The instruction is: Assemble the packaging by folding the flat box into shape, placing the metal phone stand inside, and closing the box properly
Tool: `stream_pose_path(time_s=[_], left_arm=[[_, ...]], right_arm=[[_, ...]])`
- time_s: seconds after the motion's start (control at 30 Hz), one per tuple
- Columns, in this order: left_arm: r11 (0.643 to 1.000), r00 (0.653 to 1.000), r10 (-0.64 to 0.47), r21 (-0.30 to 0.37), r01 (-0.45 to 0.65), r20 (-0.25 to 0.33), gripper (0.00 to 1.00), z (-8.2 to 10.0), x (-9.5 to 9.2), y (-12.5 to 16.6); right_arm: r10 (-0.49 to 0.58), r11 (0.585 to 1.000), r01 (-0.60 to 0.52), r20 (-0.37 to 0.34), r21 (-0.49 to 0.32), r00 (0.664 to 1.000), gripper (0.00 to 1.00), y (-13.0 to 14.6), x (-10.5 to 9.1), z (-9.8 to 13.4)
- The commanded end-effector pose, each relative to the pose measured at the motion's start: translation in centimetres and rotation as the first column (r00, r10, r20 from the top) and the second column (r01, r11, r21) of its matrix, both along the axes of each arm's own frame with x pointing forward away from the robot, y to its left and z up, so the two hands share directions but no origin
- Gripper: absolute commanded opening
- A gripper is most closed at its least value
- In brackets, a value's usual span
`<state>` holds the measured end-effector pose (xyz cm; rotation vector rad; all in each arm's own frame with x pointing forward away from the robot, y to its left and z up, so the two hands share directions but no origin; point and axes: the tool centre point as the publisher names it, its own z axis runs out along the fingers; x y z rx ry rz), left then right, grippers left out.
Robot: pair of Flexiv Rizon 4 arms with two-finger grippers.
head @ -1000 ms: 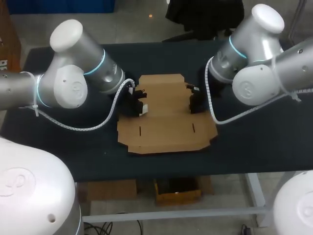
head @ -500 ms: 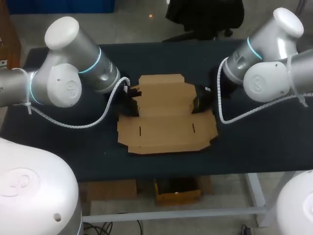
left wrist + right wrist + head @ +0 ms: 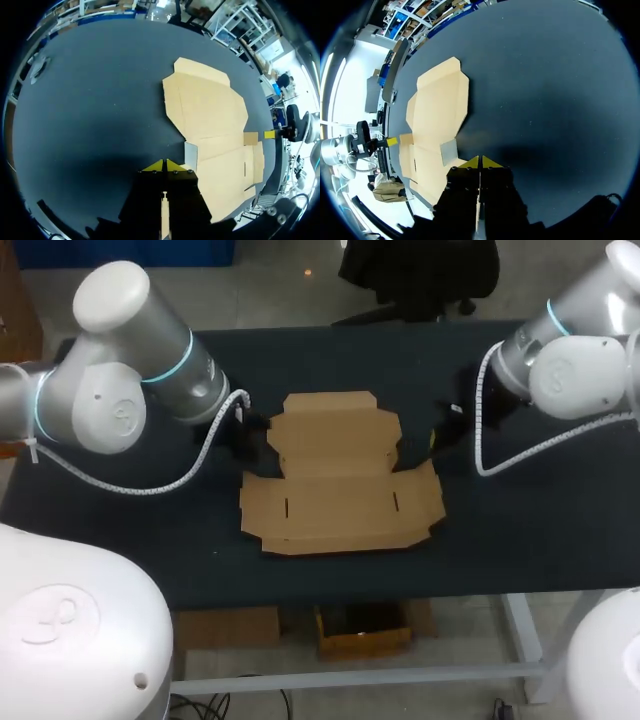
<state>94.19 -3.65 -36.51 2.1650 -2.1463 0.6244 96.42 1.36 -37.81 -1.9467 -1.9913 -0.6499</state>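
Left wrist view: left hand (image 3: 164, 165) closed, empty, just beside flat box (image 3: 210, 110); right hand (image 3: 480, 161) likewise closed, empty

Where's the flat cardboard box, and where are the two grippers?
flat box (image 3: 335, 480), head view, middle of the cardboard sheet.
left gripper (image 3: 164, 164), left wrist view, between its yellow tips.
right gripper (image 3: 480, 161), right wrist view, between its yellow tips.

The left gripper (image 3: 164, 165) hides the flat box's (image 3: 210, 115) nearest edge.

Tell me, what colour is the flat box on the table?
The flat box is plain light brown cardboard, clearest in the head view.
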Motion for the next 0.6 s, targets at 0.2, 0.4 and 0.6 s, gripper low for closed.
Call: stream_pose_path(time_s=[0.2, 0.4, 0.6], left_arm=[[0.999, 0.999, -0.037, -0.026, 0.036, -0.027, 0.00, 2.9, -0.5, 1.9], [0.998, 0.998, -0.054, -0.031, 0.052, -0.046, 0.00, 4.4, -1.7, 2.5], [0.995, 0.995, -0.077, -0.061, 0.073, -0.069, 0.00, 5.5, -4.2, 3.7]], right_arm=[[0.040, 0.999, -0.040, -0.016, 0.031, 0.999, 0.00, -1.7, -0.5, 2.4], [0.072, 0.997, -0.071, -0.033, 0.019, 0.997, 0.00, -1.8, -1.7, 4.1], [0.076, 0.997, -0.076, -0.027, -0.019, 0.997, 0.00, -2.4, -4.7, 6.0]])
